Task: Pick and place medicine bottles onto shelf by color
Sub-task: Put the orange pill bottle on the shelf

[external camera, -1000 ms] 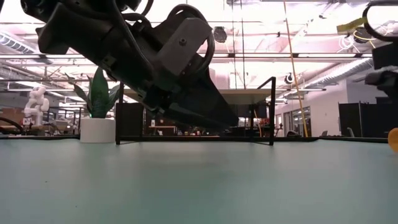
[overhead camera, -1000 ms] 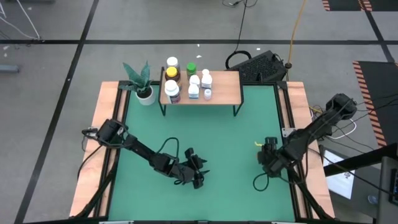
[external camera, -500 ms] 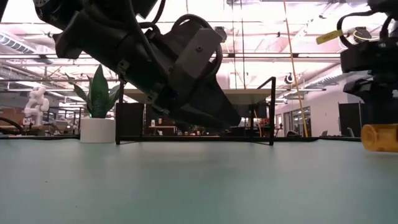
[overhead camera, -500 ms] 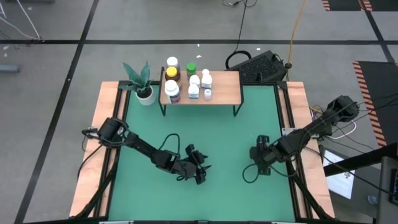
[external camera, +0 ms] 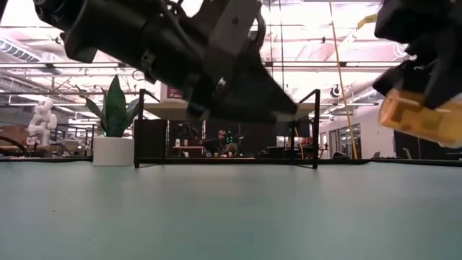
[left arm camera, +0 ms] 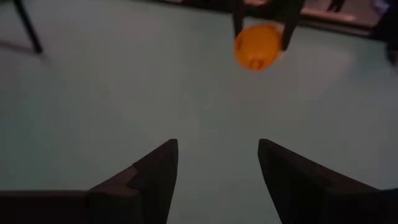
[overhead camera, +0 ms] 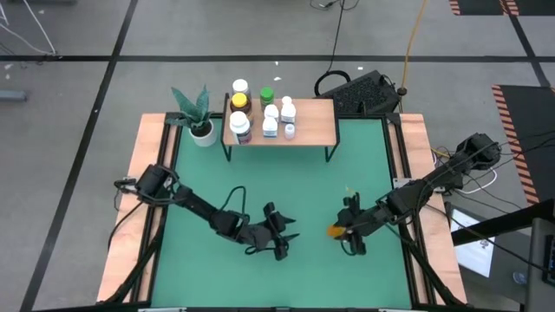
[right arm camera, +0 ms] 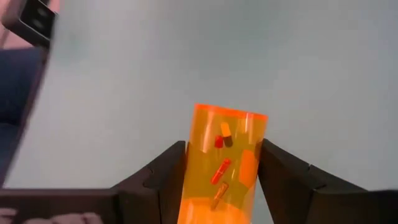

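My right gripper point(overhead camera: 345, 229) is shut on an orange pill bottle point(overhead camera: 334, 230) above the green table, right of its middle. The bottle also shows in the low view point(external camera: 422, 115), the left wrist view point(left arm camera: 258, 46) and the right wrist view point(right arm camera: 227, 162). My left gripper point(overhead camera: 282, 241) is open and empty just left of it, its fingers point(left arm camera: 155, 174) pointing at the bottle. The wooden shelf point(overhead camera: 312, 121) stands at the table's far edge. Several bottles stand on its left half, among them an amber one with a yellow cap point(overhead camera: 239, 102) and a green one point(overhead camera: 266, 94). My right gripper pinches the orange bottle's side walls point(right arm camera: 199, 155) between its two fingers. The fingers come from the table's right and lie along the bottle, whose free end point(right arm camera: 231, 115) sticks out ahead of them. The bottle is tilted and lifted clear of the table.
A white pot with a green plant point(overhead camera: 198, 117) stands left of the shelf. The table has wooden borders point(overhead camera: 139, 199) on its left and right sides. The right third of the shelf board is bare.
My right gripper has gone toward the table's left, toward my left gripper, carrying the orange bottle. The bottle was low by the table and is now lifted clear and tilted.
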